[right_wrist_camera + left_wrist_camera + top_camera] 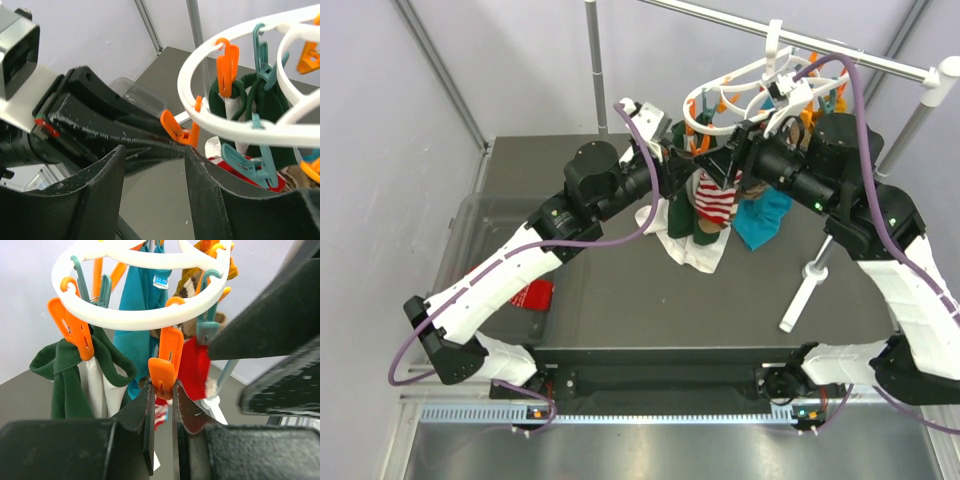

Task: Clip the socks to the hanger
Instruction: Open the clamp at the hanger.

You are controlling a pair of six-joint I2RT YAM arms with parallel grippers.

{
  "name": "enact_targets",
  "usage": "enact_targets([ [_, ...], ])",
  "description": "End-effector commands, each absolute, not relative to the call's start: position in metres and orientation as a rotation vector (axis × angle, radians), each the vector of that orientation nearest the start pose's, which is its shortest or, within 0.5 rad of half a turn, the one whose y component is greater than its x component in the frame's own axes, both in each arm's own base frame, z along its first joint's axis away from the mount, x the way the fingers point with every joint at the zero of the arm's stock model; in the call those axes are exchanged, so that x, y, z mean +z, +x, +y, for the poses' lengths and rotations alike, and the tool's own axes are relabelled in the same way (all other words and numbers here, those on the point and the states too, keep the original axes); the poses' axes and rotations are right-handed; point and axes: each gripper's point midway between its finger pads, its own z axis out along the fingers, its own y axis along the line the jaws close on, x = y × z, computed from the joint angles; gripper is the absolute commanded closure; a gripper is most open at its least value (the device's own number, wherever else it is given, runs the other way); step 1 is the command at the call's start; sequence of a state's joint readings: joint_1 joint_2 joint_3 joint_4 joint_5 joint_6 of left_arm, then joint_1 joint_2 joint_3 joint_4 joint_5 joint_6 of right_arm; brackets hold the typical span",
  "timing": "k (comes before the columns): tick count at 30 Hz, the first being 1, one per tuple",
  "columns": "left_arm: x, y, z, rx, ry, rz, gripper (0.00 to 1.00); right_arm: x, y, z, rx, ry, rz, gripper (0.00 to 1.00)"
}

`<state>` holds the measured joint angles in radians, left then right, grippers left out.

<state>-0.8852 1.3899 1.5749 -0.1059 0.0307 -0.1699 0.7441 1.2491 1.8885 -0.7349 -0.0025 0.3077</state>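
The white ring hanger [745, 82] hangs from the rail, with orange and teal clips. A red-and-white striped sock [715, 200] hangs below it, beside a green-and-white piece [680, 228] and a teal piece [767, 220]. My left gripper [162, 390] is shut on the lower end of an orange clip [165, 360] under the hanger ring [140, 320]. The red sock [196, 367] hangs just behind that clip. My right gripper [154, 149] is open and empty, close beside the same orange clip [177, 131] and the left gripper's fingers [100, 120]. Brown and mustard socks are mostly hidden.
A grey metal rail [800, 45] and upright pole [595, 60] carry the hanger. A white stand leg [807, 290] lies at the right. A clear bin [480, 215] at the left holds a red item [532, 295].
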Motion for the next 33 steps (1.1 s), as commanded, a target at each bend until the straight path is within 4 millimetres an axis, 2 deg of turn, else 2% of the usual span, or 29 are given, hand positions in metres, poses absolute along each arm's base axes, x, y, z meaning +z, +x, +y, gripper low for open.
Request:
enact_targets([
  [1,0.478,0.275,-0.353,-0.851,0.554,1.398,1.0,0.519,0.23,0.231,0.815,-0.371,1.591,0.5],
  [4,0.48,0.274,-0.352,-0.856,0.549,1.396,1.0,0.509,0.234,0.234,0.796,-0.385,1.624,0.49],
  [10,0.481,0.273,-0.357,-0.863,0.558,1.418,1.0,0.513,0.248,0.231,0.753,-0.322,1.586,0.45],
  [15,0.483,0.276,-0.355,-0.848,0.524,1.427,1.0,0.518,0.257,0.231,0.752,-0.262,1.578,0.5],
  [21,0.482,0.274,-0.36,-0.853,0.523,1.44,1.0,0.512,0.269,0.228,0.708,-0.214,1.593,0.52],
  [33,0.489,0.268,-0.362,-0.861,0.493,1.447,1.0,0.499,0.276,0.232,0.682,-0.193,1.617,0.49],
])
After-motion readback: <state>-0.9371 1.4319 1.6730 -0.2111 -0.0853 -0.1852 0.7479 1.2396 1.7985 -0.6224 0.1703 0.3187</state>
